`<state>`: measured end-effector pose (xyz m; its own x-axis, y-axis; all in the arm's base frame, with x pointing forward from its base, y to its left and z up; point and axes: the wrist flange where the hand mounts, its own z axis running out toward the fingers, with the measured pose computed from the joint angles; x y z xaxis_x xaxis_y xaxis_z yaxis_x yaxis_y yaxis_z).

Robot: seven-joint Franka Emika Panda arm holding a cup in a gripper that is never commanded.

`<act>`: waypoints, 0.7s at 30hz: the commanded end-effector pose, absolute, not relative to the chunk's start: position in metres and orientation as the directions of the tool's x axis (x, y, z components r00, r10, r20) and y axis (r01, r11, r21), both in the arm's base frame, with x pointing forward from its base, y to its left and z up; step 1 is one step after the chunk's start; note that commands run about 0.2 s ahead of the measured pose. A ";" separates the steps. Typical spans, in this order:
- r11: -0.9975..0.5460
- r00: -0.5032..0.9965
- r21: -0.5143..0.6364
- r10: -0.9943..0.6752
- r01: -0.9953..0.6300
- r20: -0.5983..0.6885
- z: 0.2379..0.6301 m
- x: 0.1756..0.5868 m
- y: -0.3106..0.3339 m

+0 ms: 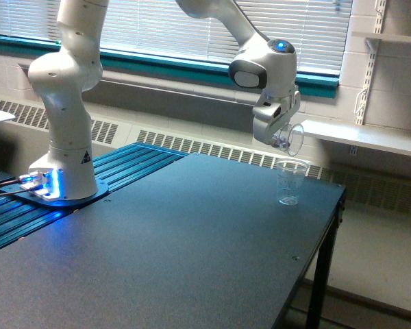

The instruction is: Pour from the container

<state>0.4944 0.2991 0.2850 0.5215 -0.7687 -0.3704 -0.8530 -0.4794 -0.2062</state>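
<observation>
upper right of frame: gripper (pixel 279 139) pinching the tilted container (pixel 292 139) above a cup (pixel 290 181); likely light, slippery, best held by handle.

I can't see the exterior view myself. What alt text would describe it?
A white robot arm's claw holds a clear container tipped on its side just above a small clear cup standing upright on a dark table. The arm's base, lit blue, sits at the exterior view's left, with window blinds behind.
</observation>
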 end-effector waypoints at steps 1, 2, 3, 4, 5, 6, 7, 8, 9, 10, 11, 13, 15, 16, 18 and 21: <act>-0.464 0.506 -0.204 -0.768 -0.862 -0.393 0.284 0.500 0.290; -0.466 0.505 -0.198 -0.771 -0.863 -0.387 0.282 0.499 0.288; -0.468 0.504 -0.190 -0.775 -0.863 -0.381 0.279 0.498 0.288; -0.469 0.503 -0.186 -0.774 -0.863 -0.383 0.277 0.496 0.288; -0.467 0.501 -0.187 -0.772 -0.864 -0.392 0.276 0.496 0.289; -0.463 0.498 -0.188 -0.770 -0.866 -0.399 0.276 0.495 0.289; -0.461 0.495 -0.186 -0.768 -0.868 -0.406 0.274 0.494 0.289; -0.459 0.491 -0.182 -0.768 -0.869 -0.411 0.273 0.493 0.289; -0.457 0.488 -0.179 -0.767 -0.871 -0.417 0.271 0.492 0.289; -0.454 0.484 -0.177 -0.766 -0.873 -0.423 0.270 0.492 0.289; -0.450 0.480 -0.175 -0.766 -0.876 -0.429 0.269 0.491 0.289; -0.444 0.471 -0.171 -0.765 -0.880 -0.439 0.267 0.490 0.287; -0.436 0.463 -0.169 -0.765 -0.884 -0.449 0.266 0.490 0.287; -0.432 0.459 -0.168 -0.765 -0.886 -0.452 0.266 0.490 0.286; -0.427 0.452 -0.164 -0.766 -0.889 -0.457 0.265 0.491 0.284; -0.417 0.441 -0.160 -0.770 -0.895 -0.460 0.265 0.493 0.281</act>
